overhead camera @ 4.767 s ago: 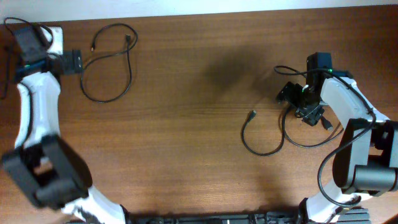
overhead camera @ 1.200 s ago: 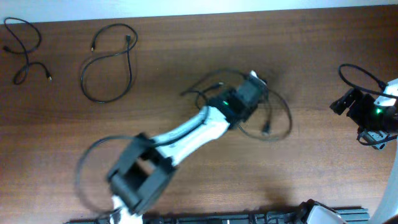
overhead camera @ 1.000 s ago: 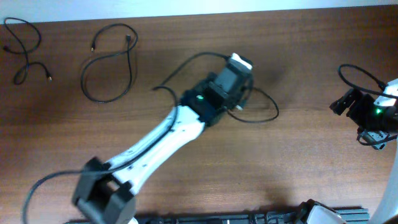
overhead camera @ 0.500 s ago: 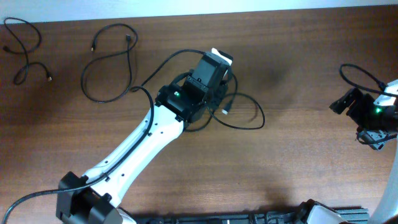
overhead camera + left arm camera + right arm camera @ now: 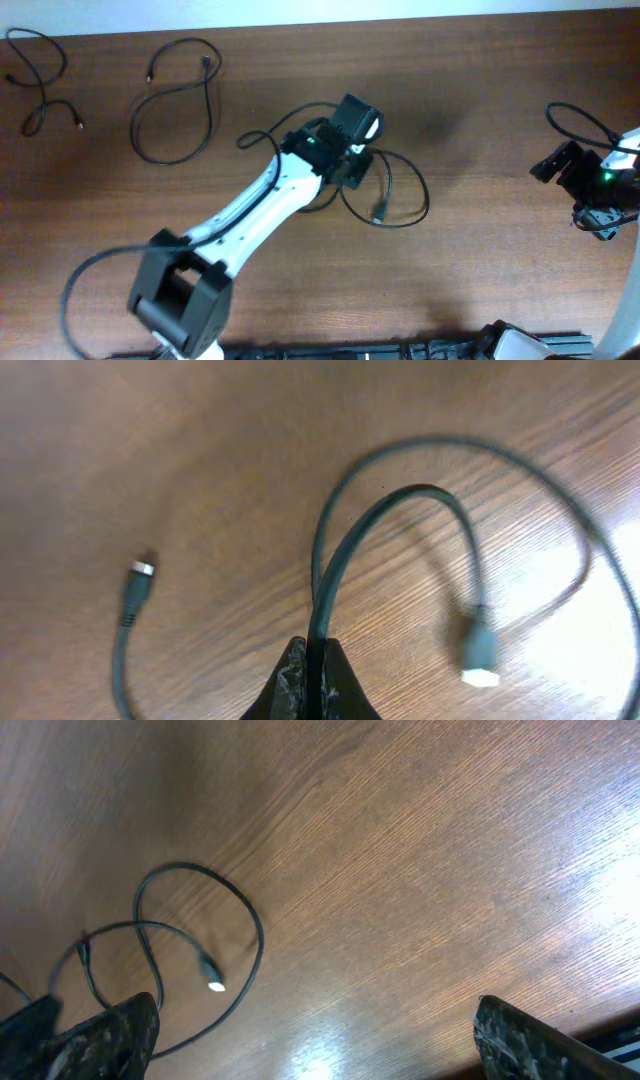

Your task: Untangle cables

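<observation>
A thin black cable (image 5: pixel 405 188) loops over the middle of the table, its plug (image 5: pixel 380 212) lying inside the loop. My left gripper (image 5: pixel 352 140) is shut on this cable. In the left wrist view the cord (image 5: pixel 395 500) runs up from between the closed jaws (image 5: pixel 318 660) and bends over; one white-tipped plug (image 5: pixel 480 660) lies to the right, another plug (image 5: pixel 135 582) to the left. My right gripper (image 5: pixel 570 172) hovers at the table's right edge, open and empty (image 5: pixel 320 1040). It sees the same cable (image 5: pixel 245 920) from afar.
Two more cables lie at the back left: a large loop (image 5: pixel 175 100) and a smaller crooked one (image 5: pixel 40 75) near the corner. The left arm (image 5: pixel 250 215) stretches diagonally from the front left. The right arm's own thick wire (image 5: pixel 575 118) arcs above its gripper.
The left gripper has come over from the left, shut on the cable and carried it leftward across the middle, then a little back to the right. The loop and plug swung along. The right arm has risen and moved to the table's right edge.
</observation>
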`<state>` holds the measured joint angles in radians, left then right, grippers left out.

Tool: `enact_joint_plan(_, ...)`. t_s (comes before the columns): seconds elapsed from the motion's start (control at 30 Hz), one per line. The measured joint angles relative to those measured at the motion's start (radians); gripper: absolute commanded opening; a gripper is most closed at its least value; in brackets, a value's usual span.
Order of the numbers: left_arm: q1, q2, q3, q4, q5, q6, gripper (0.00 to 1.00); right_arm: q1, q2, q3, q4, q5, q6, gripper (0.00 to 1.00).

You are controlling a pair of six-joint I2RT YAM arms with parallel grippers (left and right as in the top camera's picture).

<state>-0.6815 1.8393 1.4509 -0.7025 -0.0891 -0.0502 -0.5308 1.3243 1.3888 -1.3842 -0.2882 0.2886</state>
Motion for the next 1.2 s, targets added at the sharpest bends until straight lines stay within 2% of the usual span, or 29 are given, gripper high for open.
enact_joint_plan(0.2, 0.0, 0.126, 0.0, -0.015, 0.012, -0.027, 0.0, 0.0, 0.0, 0.0, 0.0, 0.0, 0.0, 0.99)
enact_joint_plan(0.47, 0.0, 0.17, 0.0, -0.016, 0.012, -0.048, 0.02, 0.0, 0.001, 0.0, 0.0, 0.0, 0.0, 0.99)
enact_joint_plan(0.5, 0.0, 0.18, 0.0, -0.016, 0.011, -0.048, 0.1, 0.0, 0.001, 0.0, 0.0, 0.0, 0.0, 0.99)
enact_joint_plan(0.57, 0.0, 0.199, 0.0, -0.016, 0.011, -0.052, 0.2, 0.0, 0.001, 0.0, 0.0, 0.0, 0.0, 0.99)
enact_joint_plan(0.67, 0.0, 0.215, 0.0, -0.016, 0.013, -0.061, 0.42, 0.0, 0.001, 0.0, 0.0, 0.0, 0.001, 0.99)
enact_joint_plan(0.73, 0.0, 0.215, 0.0, -0.015, 0.011, -0.064, 0.52, 0.0, 0.001, 0.0, 0.0, 0.0, 0.0, 0.99)
enact_joint_plan(0.93, 0.0, 0.215, 0.0, -0.016, 0.012, -0.063, 0.58, 0.0, 0.001, 0.0, 0.0, 0.0, 0.0, 0.99)
enact_joint_plan(1.03, 0.0, 0.216, 0.0, -0.016, 0.012, -0.063, 0.54, 0.0, 0.001, 0.0, 0.0, 0.0, 0.0, 0.99)
enact_joint_plan(1.1, 0.0, 0.229, 0.0, -0.015, 0.011, -0.063, 0.42, 0.0, 0.001, 0.0, 0.0, 0.0, 0.0, 0.99)
enact_joint_plan(1.13, 0.0, 0.244, 0.0, -0.015, 0.012, -0.064, 0.32, 0.0, 0.001, 0.0, 0.0, 0.0, 0.0, 0.99)
enact_joint_plan(1.2, 0.0, 0.264, 0.006, -0.008, 0.02, -0.067, 0.06, 0.0, 0.001, 0.0, 0.0, 0.0, 0.0, 0.99)
